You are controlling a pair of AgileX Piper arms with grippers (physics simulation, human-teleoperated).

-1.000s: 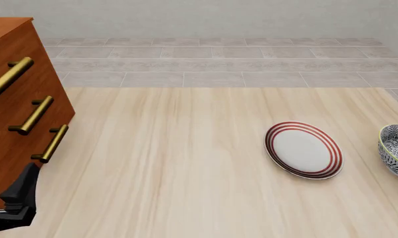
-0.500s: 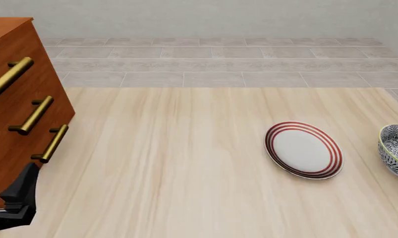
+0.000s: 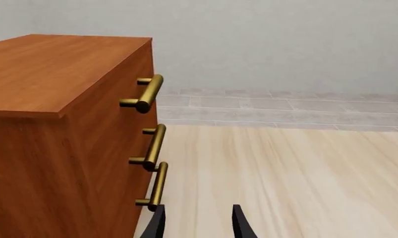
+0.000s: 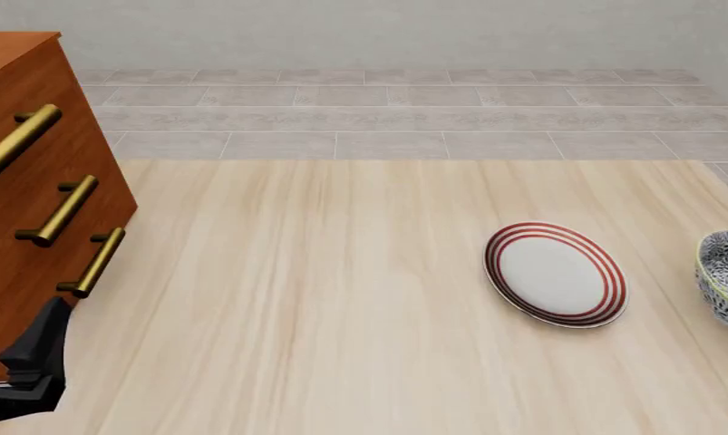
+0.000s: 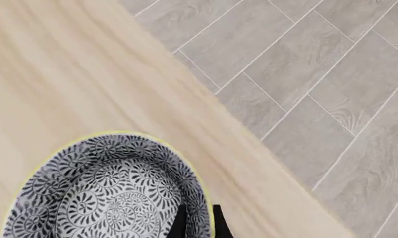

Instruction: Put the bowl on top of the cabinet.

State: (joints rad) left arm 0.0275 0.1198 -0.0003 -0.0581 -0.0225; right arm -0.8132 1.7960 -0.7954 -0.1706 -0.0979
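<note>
From the front we look forward and down over the surface (image 4: 339, 299). Our left wrist view sits higher than the cabinet (image 3: 60, 124), also in the front view. Our right wrist view looks steeply down, close on the bowl (image 5: 106, 193).

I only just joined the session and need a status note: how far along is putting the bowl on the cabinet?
Early. The right tool has its fingers straddling the bowl rim, apparently gripping it, but the bowl sits at the table's right edge, beyond the plate. Nothing is on the cabinet top. The left tool is open beside the cabinet. Left: carry the bowl across and set it on top.
</note>
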